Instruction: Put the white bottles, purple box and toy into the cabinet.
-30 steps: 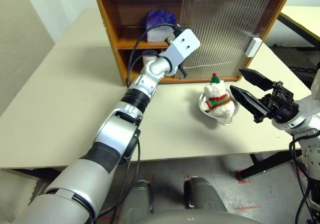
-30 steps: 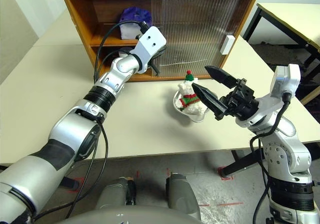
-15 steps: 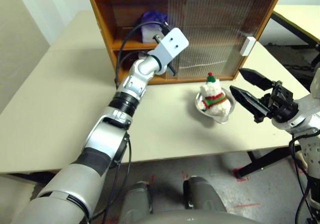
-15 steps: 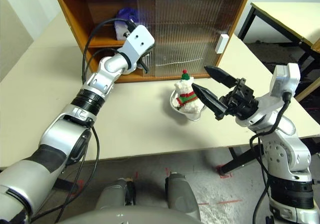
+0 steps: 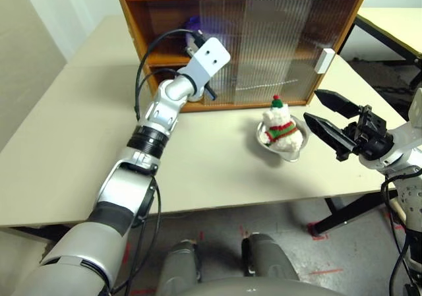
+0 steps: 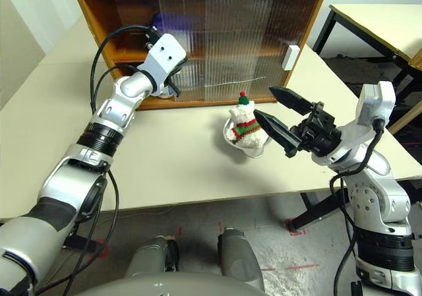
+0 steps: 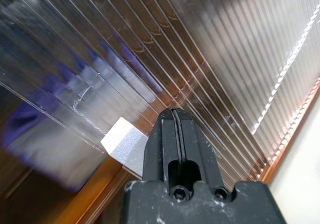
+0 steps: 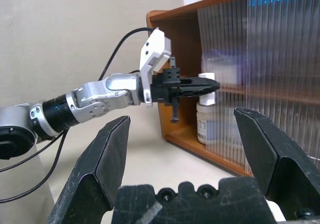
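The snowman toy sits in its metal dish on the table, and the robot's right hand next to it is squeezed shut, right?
Not quite. The snowman toy does sit in its metal dish on the table, but the right hand beside it is wide open, not squeezed shut. The left eye view shows its two black fingers spread apart, holding nothing.

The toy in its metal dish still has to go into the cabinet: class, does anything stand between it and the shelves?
Yes. The ribbed sliding doors cover the cabinet front directly behind the toy; an open gap remains at its left end.
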You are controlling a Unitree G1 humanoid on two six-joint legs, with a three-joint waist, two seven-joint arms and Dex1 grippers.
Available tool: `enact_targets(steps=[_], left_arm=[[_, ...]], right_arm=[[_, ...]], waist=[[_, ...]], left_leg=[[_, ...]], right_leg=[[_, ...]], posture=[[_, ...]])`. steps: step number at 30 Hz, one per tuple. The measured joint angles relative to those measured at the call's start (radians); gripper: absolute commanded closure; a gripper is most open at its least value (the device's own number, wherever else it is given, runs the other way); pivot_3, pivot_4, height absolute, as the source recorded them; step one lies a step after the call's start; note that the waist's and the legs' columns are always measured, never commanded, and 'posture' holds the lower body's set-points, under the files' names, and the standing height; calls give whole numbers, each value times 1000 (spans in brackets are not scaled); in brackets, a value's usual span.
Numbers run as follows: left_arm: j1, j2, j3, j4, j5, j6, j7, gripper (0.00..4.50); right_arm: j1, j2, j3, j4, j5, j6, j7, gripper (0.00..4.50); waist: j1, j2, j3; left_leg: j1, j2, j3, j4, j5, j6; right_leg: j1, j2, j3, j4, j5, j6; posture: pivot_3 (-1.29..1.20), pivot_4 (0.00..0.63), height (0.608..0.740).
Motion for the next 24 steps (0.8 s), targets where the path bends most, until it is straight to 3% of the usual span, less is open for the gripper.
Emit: enact_targets(steps=[24], left_arm=[[136,196,83,-204,-14,125,-31,4456]], right_arm=[[-62,-11,1,72,-1,26,50,0]], waist=[[25,0,0]], left_leg=[[1,4,0,-4,0,0]], right_leg=[[-1,0,0,0,0,-1]], posture=[[30,0,740]])
